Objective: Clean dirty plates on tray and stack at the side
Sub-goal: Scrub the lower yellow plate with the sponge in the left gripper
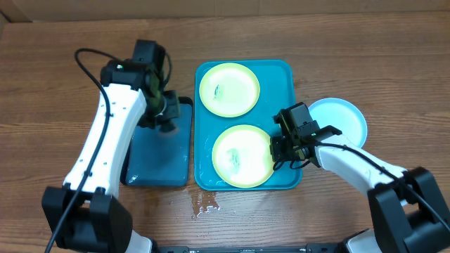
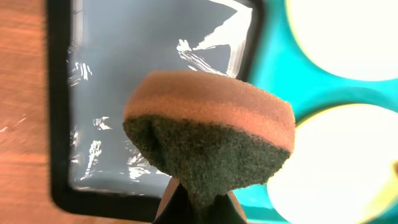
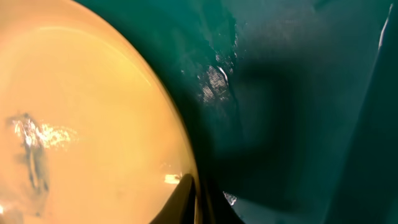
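2 yellow-green ones lie in the turquoise tray [image 1: 288, 74]: far plate [image 1: 229, 89] and smudged near plate [image 1: 239, 156]. 1 blue plate [image 1: 344, 119] sits on the worktop right of the tray. Left of the tray, the left claw [image 1: 167, 112] is clamped on 1 sponge [image 2: 211, 137] above 1 black-rimmed tray [image 1: 158, 158]. The right claw [image 1: 278, 144] pinches the near plate's right rim.

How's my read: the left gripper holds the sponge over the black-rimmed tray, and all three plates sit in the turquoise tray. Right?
Not quite. Only the far yellow-green plate and the near yellow-green plate sit in the turquoise tray; the light blue plate lies on the table beside it, as the overhead view shows. The rest is right.
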Controlling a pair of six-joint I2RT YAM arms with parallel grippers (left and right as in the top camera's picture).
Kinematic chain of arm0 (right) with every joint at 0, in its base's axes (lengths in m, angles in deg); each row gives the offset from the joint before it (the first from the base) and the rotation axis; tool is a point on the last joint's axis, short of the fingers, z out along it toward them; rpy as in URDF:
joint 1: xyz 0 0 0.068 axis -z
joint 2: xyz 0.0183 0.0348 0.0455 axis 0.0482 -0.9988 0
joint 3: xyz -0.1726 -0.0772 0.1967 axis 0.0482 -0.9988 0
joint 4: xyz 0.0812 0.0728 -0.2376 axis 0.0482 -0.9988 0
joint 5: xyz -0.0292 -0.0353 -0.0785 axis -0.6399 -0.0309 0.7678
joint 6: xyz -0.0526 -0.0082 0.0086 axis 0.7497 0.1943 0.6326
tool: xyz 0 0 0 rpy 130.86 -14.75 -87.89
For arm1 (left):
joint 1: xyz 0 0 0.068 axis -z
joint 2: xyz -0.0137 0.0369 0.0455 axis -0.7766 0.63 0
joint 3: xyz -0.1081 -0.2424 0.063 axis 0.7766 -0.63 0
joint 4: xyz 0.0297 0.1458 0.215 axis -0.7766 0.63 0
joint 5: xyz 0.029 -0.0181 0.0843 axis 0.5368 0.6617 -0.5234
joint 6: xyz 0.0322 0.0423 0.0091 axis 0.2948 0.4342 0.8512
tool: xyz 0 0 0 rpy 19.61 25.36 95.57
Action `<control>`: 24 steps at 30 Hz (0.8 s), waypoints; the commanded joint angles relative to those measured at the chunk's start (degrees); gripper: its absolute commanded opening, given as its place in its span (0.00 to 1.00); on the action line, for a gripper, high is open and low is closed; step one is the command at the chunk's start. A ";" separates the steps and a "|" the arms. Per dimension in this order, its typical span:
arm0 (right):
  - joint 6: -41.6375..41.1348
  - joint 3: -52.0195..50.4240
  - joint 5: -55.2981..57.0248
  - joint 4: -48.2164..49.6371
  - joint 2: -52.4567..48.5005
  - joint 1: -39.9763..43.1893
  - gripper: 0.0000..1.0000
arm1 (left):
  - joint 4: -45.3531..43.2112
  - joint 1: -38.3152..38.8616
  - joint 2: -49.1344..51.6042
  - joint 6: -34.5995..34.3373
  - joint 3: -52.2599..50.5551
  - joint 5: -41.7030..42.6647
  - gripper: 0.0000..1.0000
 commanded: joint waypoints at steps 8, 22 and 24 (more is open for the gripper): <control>-12.35 -0.44 9.73 -1.57 -1.22 0.22 0.04 | -7.08 14.80 1.38 -10.05 -3.63 5.77 0.04; -11.58 -0.44 9.31 -2.14 -1.22 0.22 0.04 | -29.40 28.20 16.15 -26.21 -11.39 11.74 0.04; -11.58 -0.44 9.29 -2.25 -1.22 0.22 0.04 | -28.55 27.54 17.07 -26.23 -11.37 7.67 0.04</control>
